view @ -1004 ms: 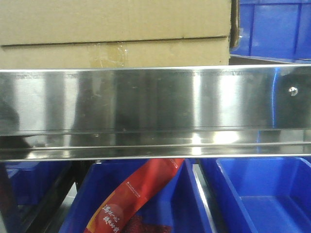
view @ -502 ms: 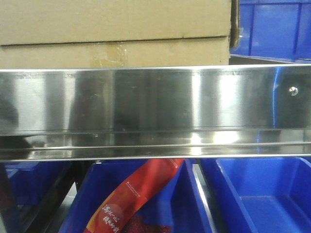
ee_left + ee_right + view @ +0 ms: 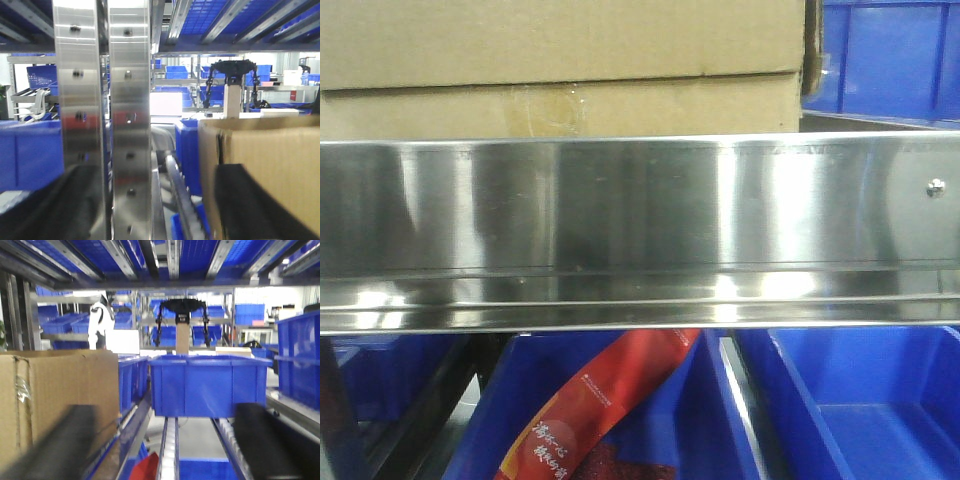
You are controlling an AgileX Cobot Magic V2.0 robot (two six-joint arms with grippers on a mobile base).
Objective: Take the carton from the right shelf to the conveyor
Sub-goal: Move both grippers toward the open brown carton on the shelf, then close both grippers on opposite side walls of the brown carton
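Observation:
The carton (image 3: 560,60), plain brown cardboard with clear tape, sits on the right shelf behind its shiny steel front rail (image 3: 620,210). The left wrist view shows the carton (image 3: 280,155) at the right, with one black finger (image 3: 250,210) in front of its near side. My left gripper (image 3: 152,210) is open and holds nothing. The right wrist view shows the carton (image 3: 55,380) at the left, with one finger (image 3: 55,450) low beside it. My right gripper (image 3: 162,445) is open and empty. The conveyor is out of view.
A steel upright post (image 3: 127,125) stands between the left gripper's fingers. A blue bin (image 3: 207,385) sits on the roller rails ahead of the right gripper. Blue bins (image 3: 860,400) lie below the shelf; one holds a red packet (image 3: 600,400). Another blue bin (image 3: 890,55) stands right of the carton.
The whole front view has shifted a little to the right: the carton's right edge and the rail's screw head sit further right. Nothing has been grasped.

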